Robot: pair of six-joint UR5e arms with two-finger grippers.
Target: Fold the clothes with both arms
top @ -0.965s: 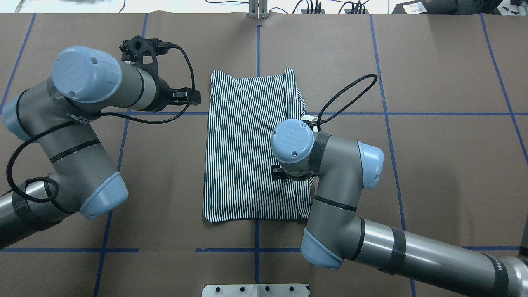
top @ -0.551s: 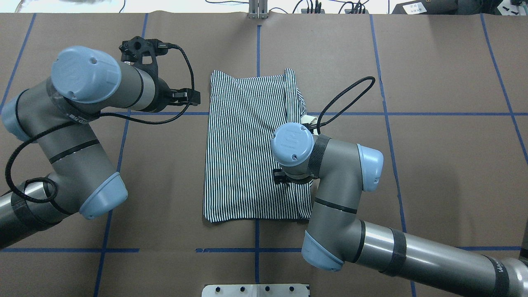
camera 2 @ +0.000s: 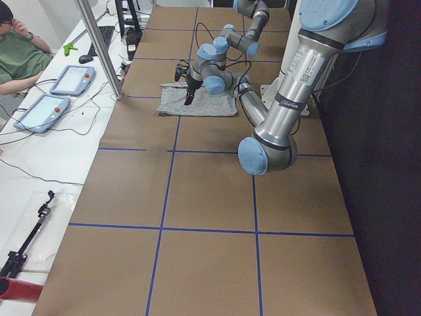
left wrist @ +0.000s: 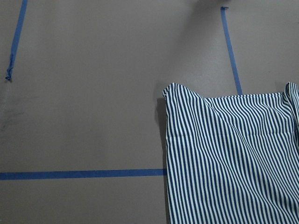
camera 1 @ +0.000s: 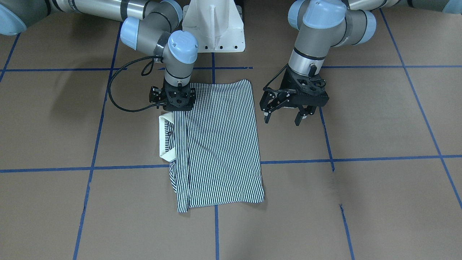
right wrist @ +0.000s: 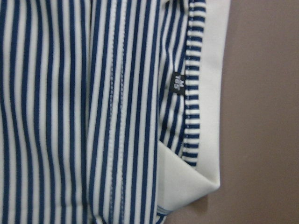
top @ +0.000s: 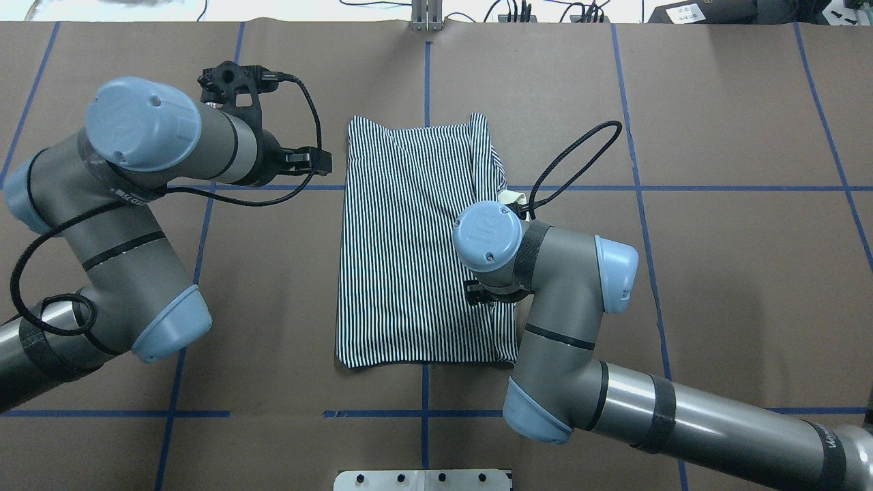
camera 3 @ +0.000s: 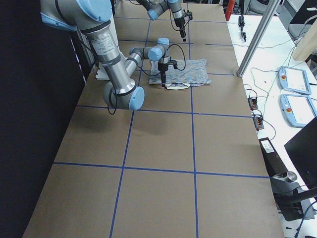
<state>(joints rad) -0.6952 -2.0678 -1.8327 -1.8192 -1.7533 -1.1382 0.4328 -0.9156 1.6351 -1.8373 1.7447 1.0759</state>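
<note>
Lying flat: thin-striped rectangular polo shirt (top: 402, 245)

The striped shirt (camera 3: 187, 72) lies flat on the brown tabletop (camera 3: 163, 148), its cream collar (camera 3: 176, 86) at the shirt's near edge. The right gripper (camera 3: 164, 80), on the near arm, points down onto the shirt's robot-side end. The left gripper (camera 3: 184, 33) hangs beyond the shirt.

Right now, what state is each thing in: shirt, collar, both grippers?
Striped polo shirt: folded into a rectangle, lying flat.
Cream collar: poking out past the folded edge.
Left gripper: fingers open, beside shirt, apart.
Right gripper: down at shirt by collar, fingers hidden.
</note>
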